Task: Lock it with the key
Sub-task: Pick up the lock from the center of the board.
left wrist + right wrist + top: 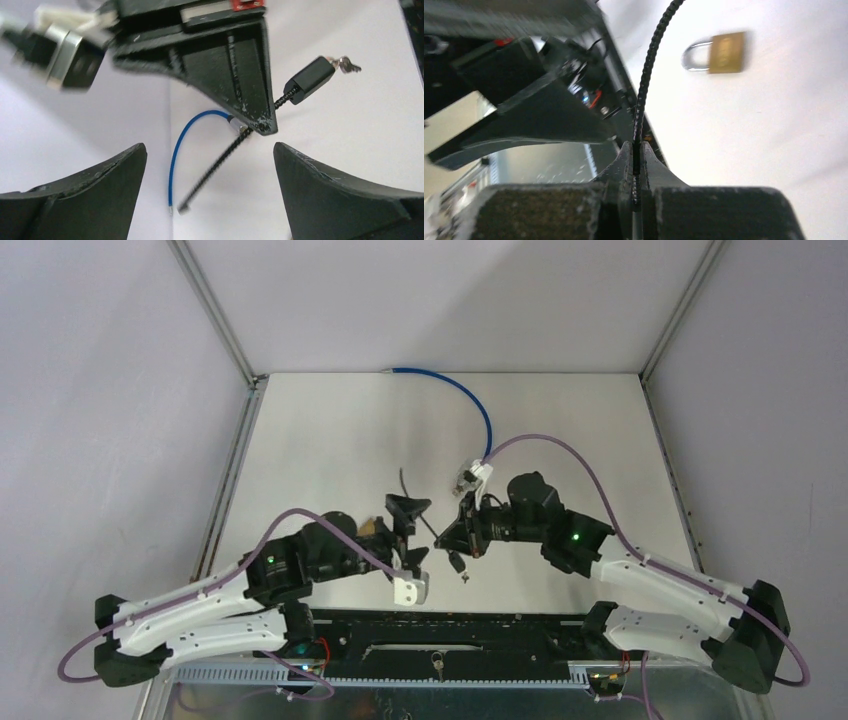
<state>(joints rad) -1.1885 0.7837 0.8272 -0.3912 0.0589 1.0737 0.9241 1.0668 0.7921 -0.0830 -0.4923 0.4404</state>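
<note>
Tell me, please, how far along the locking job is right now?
Done: the right gripper is shut on the black cable, and the key sticks out of the lock body at the cable's end. In hand: the left gripper stands open and empty, facing that cable. Left: taking hold of the key and turning it; nothing shows a turn yet. The brass padlock lies apart, untouched.

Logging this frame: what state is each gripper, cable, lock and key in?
Left gripper: open, empty.
Right gripper: shut on the black cable.
Black cable: pinched between the right gripper's fingers.
Block: on the black cable's end, ungripped.
Key: at the block's tip, ungripped.
Padlock: lying on the table, shackle looks closed; blurred.
Blue cable: loose and curved on the table.
</note>
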